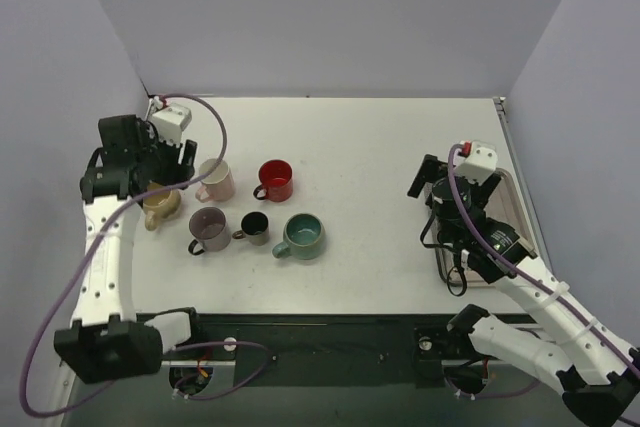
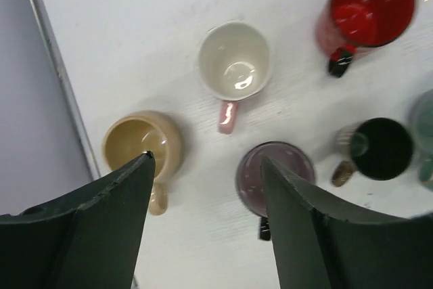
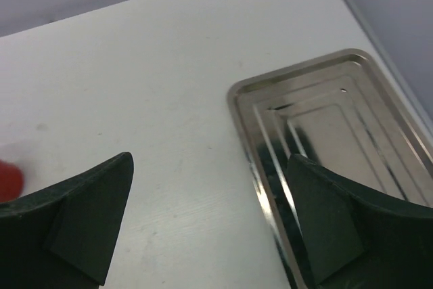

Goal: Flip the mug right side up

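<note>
The left arm rises from its base at the near left corner and runs along the left edge of the table [image 1: 380, 157]. Its wrist is bent so that the left fingers [image 2: 101, 221] point straight down. They are spread wide, grip nothing, and hang above the tan mug [image 1: 160, 205] and the pink mug [image 1: 215, 180], clear of both.

The right arm reaches from the near right corner toward the right edge. The right fingers [image 3: 81, 214] are likewise apart and empty, tilted down over the left rim of a metal tray [image 3: 298, 69] that lies along that edge.

Six mugs are grouped in the left half of the table. The tan mug is nearest the left edge, with the pink mug just beside it and the red mug [image 1: 275, 179] further right. A purple-grey mug [image 1: 208, 229], a small black mug [image 1: 254, 226] and a teal mug [image 1: 302, 235] form a row closer to the near edge.

Every one of them but the purple-grey mug stands on its base with its mouth up and its long axis vertical; which way up the purple-grey one is cannot be told. Which of them is the task's mug cannot be told either. Their handles point roughly toward the left edge or the near left corner.
</note>
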### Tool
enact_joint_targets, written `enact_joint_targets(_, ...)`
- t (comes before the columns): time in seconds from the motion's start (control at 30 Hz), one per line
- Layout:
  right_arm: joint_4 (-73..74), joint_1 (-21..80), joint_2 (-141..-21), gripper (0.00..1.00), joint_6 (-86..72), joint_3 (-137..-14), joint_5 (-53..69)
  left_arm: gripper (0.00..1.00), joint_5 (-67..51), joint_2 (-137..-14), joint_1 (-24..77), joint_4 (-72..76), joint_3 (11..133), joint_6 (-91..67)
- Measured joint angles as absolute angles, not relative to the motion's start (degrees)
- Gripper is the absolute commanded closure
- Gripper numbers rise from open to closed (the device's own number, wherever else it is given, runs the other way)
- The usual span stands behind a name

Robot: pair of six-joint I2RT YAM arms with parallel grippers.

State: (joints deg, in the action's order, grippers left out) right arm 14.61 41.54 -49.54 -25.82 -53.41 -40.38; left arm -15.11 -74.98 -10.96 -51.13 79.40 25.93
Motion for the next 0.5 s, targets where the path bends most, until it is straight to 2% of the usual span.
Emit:
enact_joint_targets(0.1,15.38,34.92,-47.27,0.09,-26.26,-48.8,-42.61,0.19,-15.25,-62.85,-5.63,-43.13,70.5,20.12)
enact_joint_targets(0.2,15.99,29.56,-45.63,0.09,-26.94,-43.38,-43.99,0.15,-15.31,-54.65,-4.4,-36.73,62.59,15.27)
enact_joint_targets(0.5,12.1,26.65,-44.1,0.08,-25.02,-31.33,-47.66,0.12,-12.38,-43.03,-4.19,-19.88,36.25,9.52)
